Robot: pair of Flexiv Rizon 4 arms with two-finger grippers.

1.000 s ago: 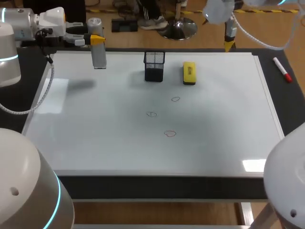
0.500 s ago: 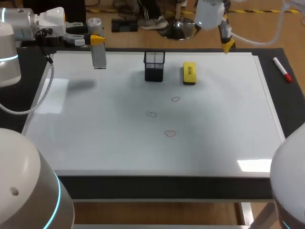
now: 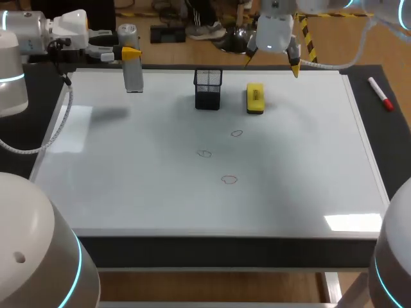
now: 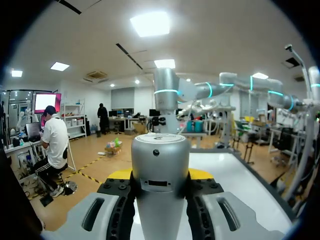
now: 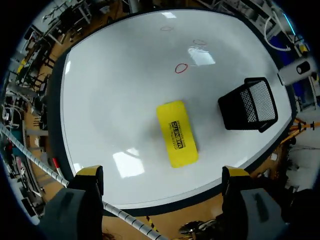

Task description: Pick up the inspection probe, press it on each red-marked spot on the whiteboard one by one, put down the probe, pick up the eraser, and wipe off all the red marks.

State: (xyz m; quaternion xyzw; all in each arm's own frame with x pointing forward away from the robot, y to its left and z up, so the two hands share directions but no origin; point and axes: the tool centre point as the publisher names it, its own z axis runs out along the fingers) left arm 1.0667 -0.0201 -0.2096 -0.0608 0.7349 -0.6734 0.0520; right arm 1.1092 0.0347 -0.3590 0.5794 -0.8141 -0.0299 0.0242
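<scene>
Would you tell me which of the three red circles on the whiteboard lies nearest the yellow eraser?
The far circle, just in front of the eraser; the middle circle and the near circle lie farther off, toward the robot.

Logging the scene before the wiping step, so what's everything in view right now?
whiteboard: one, white, covering the table
red marks: three circles, mid-board
eraser: one, yellow, far side of the board
mesh holder: one, black, beside the eraser
marker: one, red and white, off the board's right edge
inspection probe: one, silver, upright in the left gripper
left gripper: shut on the probe, far left corner
right gripper: open, above the eraser
</scene>
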